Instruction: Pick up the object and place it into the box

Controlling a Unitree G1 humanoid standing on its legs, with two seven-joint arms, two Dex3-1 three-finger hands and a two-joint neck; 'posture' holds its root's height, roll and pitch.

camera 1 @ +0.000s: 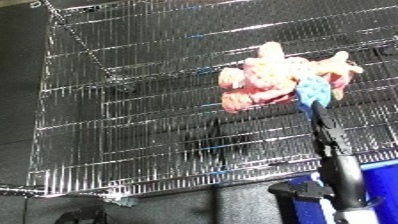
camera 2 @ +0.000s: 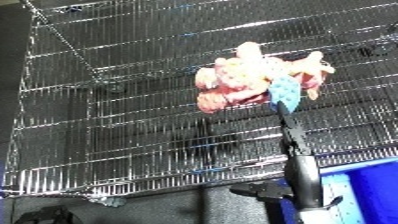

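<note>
A wire mesh surface (camera 1: 133,115) of silvery metal fills most of the frame, running from the lower left up towards the upper right. A pink, lumpy soft toy (camera 1: 275,80) shows against it at upper right; whether it rests there is unclear.

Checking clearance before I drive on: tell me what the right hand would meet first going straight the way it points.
The right hand points up the view; its fingers hold the toy. Past that, the wire mesh looks next, though depth is unclear.
</note>
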